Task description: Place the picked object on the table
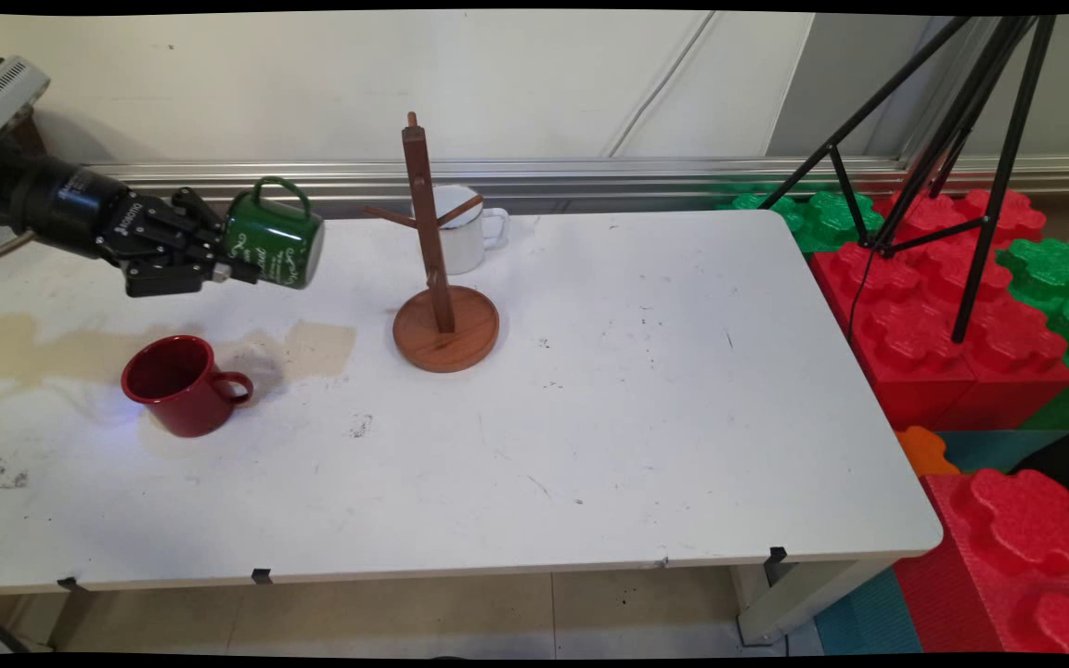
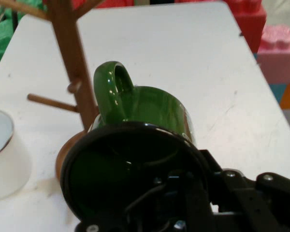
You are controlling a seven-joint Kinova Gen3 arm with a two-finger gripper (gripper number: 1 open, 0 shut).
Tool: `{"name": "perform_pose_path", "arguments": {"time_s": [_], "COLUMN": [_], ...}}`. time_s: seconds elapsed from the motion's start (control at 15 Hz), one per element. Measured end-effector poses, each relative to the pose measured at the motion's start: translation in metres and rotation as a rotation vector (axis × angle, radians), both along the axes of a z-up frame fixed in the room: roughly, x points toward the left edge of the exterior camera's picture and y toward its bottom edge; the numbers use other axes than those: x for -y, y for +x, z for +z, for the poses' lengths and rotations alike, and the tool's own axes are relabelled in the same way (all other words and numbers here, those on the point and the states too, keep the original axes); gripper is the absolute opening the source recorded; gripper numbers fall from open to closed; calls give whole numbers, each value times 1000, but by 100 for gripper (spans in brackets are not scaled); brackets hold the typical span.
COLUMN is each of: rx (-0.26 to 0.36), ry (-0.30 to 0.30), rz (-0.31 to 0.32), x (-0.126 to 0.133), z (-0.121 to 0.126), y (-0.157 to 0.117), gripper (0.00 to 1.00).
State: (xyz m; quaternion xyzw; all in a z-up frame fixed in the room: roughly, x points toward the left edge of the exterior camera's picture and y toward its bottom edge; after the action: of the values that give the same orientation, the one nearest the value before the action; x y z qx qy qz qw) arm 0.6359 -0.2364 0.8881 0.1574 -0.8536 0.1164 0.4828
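Note:
My black gripper (image 1: 239,269) is shut on the rim of a green mug (image 1: 275,239) with white lettering. It holds the mug on its side in the air over the table's back left, handle up. In the hand view the green mug (image 2: 135,140) fills the middle, its dark mouth toward me and one finger inside it. A wooden mug tree (image 1: 437,269) stands just right of the mug on a round base, its pegs bare. In the hand view the mug tree (image 2: 72,63) rises right behind the mug.
A red mug (image 1: 182,385) stands upright at the front left, below the gripper. A white mug (image 1: 465,227) sits behind the tree, also seen as the white mug (image 2: 5,159) at the left. Large foam blocks (image 1: 952,306) and a black tripod (image 1: 952,139) stand right of the white table (image 1: 637,417).

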Motion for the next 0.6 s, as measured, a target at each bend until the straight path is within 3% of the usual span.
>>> {"name": "perform_pose_path", "arguments": {"time_s": [0.6], "rx": [219], "ry": [-63], "rz": [9], "x": [15], "z": [-3], "y": [54], "gripper": [0]}}
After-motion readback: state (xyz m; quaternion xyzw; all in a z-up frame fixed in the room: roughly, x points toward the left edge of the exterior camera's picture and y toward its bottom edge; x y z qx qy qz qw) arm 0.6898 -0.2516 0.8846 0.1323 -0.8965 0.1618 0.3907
